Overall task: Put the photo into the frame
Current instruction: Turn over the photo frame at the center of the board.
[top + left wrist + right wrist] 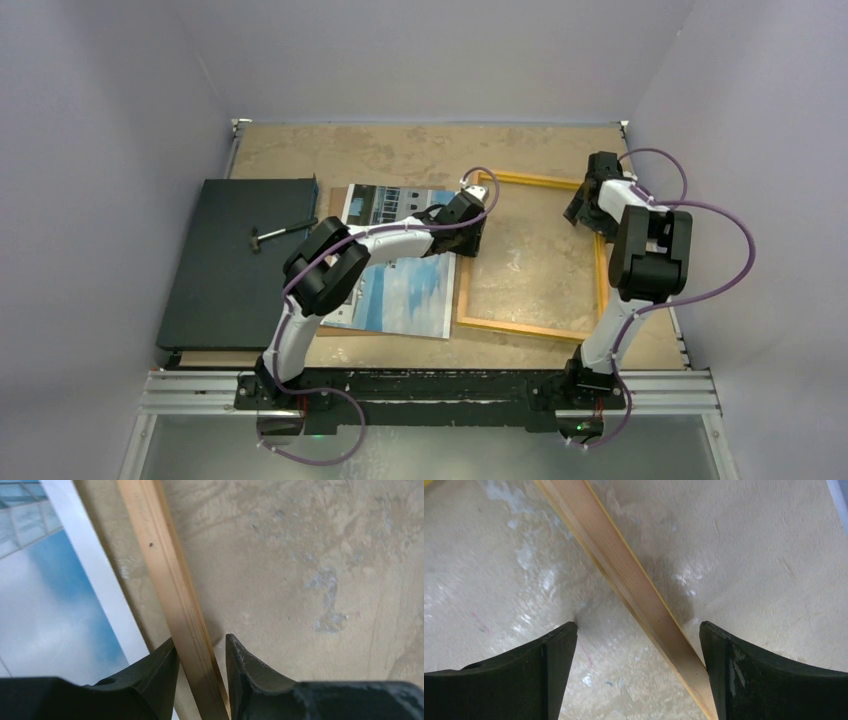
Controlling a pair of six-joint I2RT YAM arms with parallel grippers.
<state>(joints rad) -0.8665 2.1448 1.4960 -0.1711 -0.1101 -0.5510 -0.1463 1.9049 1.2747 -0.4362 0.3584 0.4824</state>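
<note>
Opposite rails of thin yellow-orange rectangular frame (165, 580) are straddled: left pincer (200, 639) slightly released, right pincer (638, 625) spread wide. Rectangular blue-sky paper photo (50, 605) lies beside frame.

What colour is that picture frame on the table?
The frame is yellow-orange with a pale wood grain, clearest in the left wrist view.

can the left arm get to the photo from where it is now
Probably yes. The left gripper straddles the frame's left rail, and the photo lies face up just beside it, that edge uncovered. It would have to lift clear of the rail first.
</note>
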